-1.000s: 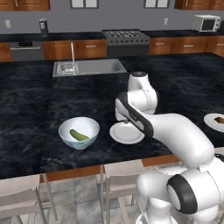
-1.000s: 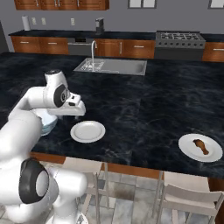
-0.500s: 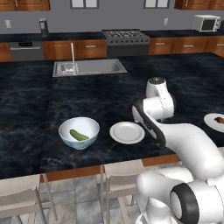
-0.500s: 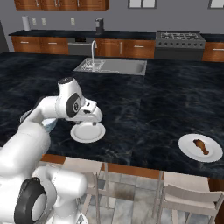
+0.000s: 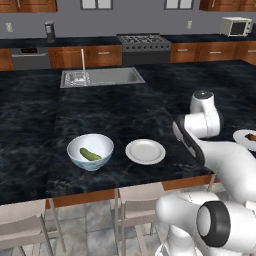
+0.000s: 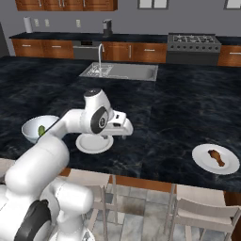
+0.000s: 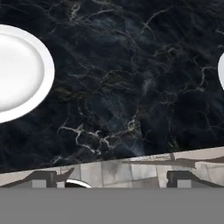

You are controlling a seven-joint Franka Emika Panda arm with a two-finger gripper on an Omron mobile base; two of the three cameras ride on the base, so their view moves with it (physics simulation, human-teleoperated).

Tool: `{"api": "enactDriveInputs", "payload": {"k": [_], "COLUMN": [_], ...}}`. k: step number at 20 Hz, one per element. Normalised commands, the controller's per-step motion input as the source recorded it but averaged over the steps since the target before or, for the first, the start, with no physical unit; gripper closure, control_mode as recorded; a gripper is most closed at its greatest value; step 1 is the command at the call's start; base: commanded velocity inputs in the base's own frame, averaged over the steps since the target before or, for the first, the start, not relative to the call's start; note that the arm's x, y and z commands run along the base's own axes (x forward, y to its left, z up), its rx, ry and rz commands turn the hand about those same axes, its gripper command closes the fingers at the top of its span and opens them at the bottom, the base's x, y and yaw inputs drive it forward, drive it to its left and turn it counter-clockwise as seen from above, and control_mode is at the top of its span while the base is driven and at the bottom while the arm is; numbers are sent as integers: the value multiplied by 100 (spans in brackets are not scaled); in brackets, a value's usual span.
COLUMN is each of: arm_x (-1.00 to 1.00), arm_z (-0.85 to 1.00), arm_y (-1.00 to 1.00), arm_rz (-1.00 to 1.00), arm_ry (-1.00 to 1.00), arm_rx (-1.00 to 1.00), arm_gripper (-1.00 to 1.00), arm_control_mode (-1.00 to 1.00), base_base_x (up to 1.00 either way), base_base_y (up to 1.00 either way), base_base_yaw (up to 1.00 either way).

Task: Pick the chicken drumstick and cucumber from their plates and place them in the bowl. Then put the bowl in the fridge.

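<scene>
1. Right now the hand [image 6: 126,132] hangs over bare black counter [image 5: 45,125], just right of the empty plate [image 5: 145,151]; jaws spread wide, nothing held.
2. Hand view: two dark finger tips [image 7: 43,179] sit far apart over the counter's near edge, with floor tile below. The empty plate's rim [image 7: 46,78] lies at left and a sliver of another white rim at far right.
3. Cucumber [image 5: 90,154] lies inside the bowl [image 5: 90,151], near the counter's near edge, left of the empty plate; bowl and plate are close but apart.
4. Chicken drumstick [image 6: 216,157] lies on the second plate [image 6: 215,159], well right of the hand, close to the near edge.
5. Open room: a wide bare stretch of counter lies between the empty plate and the drumstick plate, and all the mid-counter is bare up to the sink [image 5: 102,77] at the far side.
6. Chairs [image 6: 207,214] stand tucked under the near edge.
7. Stove [image 6: 194,39], microwave [image 5: 235,26] and wood cabinets [image 6: 49,48] sit along the far wall, well apart from the work area.
</scene>
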Motion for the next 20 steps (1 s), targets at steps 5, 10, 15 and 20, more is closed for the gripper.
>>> {"api": "enactDriveInputs", "payload": {"k": [5,10,15,20], "arm_x": [-4,-4,-5,-2], "arm_z": [-3,-5,-6,-6], "arm_y": [-90,-89,-86,-85], "arm_rz": [2,1,0,0], "arm_ry": [-2,0,0,-1], "arm_rx": [-4,-1,-1,0], "arm_gripper": [-100,-100,-100,-100], "arm_control_mode": [-100,-100,-100,-100], "base_base_x": [0,0,0,0], "base_base_y": [0,0,0,0], "base_base_yaw": [0,0,0,0]}}
